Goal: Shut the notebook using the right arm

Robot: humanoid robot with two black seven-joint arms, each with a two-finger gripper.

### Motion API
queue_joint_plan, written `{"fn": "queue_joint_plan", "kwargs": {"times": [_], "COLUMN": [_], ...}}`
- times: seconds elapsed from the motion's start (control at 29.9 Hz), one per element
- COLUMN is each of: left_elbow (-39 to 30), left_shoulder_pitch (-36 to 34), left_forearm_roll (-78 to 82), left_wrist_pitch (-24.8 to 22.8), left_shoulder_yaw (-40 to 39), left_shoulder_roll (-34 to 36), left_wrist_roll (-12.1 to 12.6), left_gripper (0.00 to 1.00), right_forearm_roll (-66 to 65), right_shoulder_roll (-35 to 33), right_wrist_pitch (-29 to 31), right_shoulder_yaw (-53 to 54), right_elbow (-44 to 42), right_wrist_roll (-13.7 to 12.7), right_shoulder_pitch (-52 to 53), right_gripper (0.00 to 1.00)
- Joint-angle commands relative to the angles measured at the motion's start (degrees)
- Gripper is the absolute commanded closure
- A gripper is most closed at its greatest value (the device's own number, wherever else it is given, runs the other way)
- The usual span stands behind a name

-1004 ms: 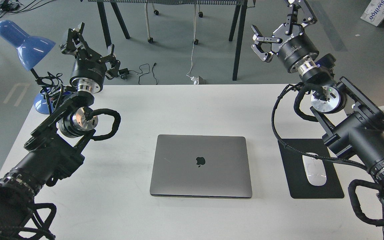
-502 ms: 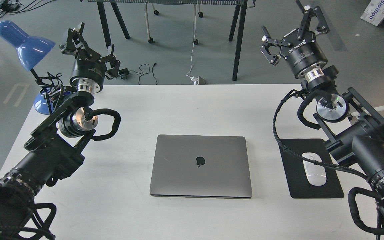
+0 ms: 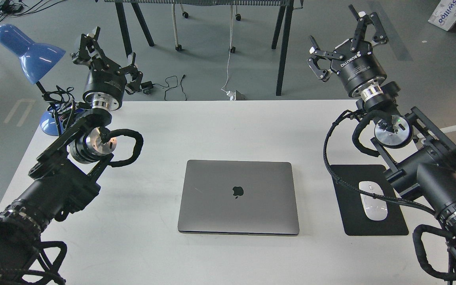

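Note:
The space-grey notebook (image 3: 238, 196) lies shut and flat on the white table (image 3: 228, 130), its dark apple logo facing up. My right gripper (image 3: 341, 37) is open and empty, raised high beyond the table's far right edge, well away from the notebook. Its white ROBOTIQ lettering shows. My left gripper (image 3: 107, 51) is open and empty, raised at the far left by the blue lamp.
A blue desk lamp (image 3: 28, 53) stands at the far left corner. A black mouse pad (image 3: 370, 225) with a white mouse (image 3: 372, 200) lies right of the notebook, partly under my right arm. Table legs and cables are on the floor behind.
My right gripper has barely moved. The notebook and left arm have not moved.

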Motion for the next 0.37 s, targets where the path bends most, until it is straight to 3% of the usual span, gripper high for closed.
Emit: {"fn": "queue_joint_plan", "kwargs": {"times": [0.0, 0.33], "left_elbow": [0.00, 0.00], "left_shoulder_pitch": [0.01, -0.08], "left_forearm_roll": [0.00, 0.00], "left_wrist_pitch": [0.00, 0.00], "left_shoulder_yaw": [-0.08, 0.00], "left_shoulder_roll": [0.00, 0.00], "left_wrist_roll": [0.00, 0.00], "left_gripper": [0.00, 0.00], "right_forearm_roll": [-0.03, -0.03], "right_shoulder_roll": [0.01, 0.01], "right_wrist_pitch": [0.00, 0.00], "right_shoulder_yaw": [-0.28, -0.28], "right_elbow": [-0.16, -0.16], "right_wrist_roll": [-0.01, -0.09], "right_shoulder_pitch": [-0.12, -0.12], "right_gripper": [0.00, 0.00]}}
